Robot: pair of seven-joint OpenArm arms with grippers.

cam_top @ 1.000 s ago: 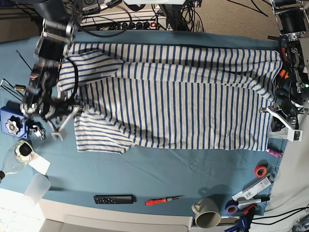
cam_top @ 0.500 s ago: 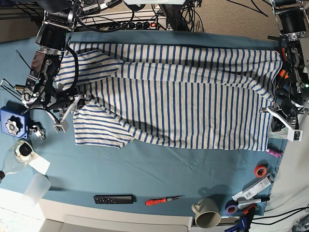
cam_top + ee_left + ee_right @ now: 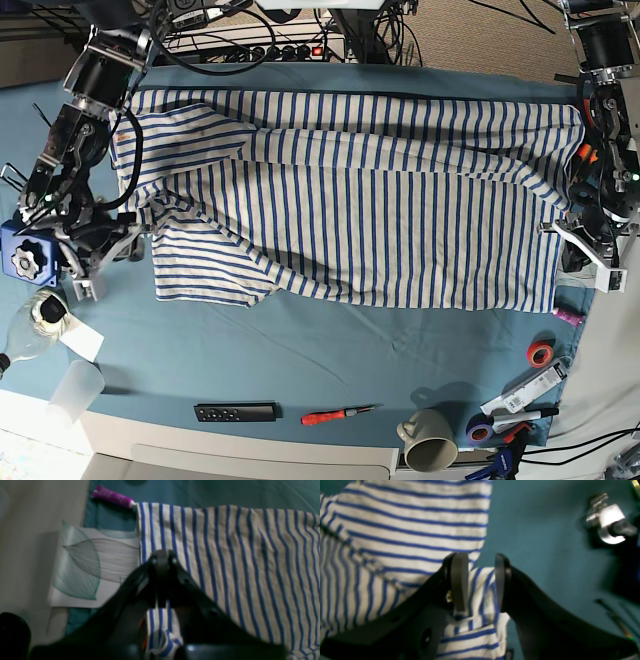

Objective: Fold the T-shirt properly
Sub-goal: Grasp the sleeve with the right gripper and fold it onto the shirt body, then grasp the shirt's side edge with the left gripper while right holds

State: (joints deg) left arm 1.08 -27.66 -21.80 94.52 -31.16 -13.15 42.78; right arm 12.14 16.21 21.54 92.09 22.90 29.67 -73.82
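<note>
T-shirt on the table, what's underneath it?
The T-shirt lies on a teal table cover, which shows all around it. At its hem, a purple tube and a leaf-print card touch its edge; anything further under is hidden.

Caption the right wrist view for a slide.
Right tool open, jaws straddling a bunched edge of the striped T-shirt on the teal tablecloth.

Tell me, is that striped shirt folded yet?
Not yet. The T-shirt lies mostly spread across the blue table, only one long edge doubled over.
</note>
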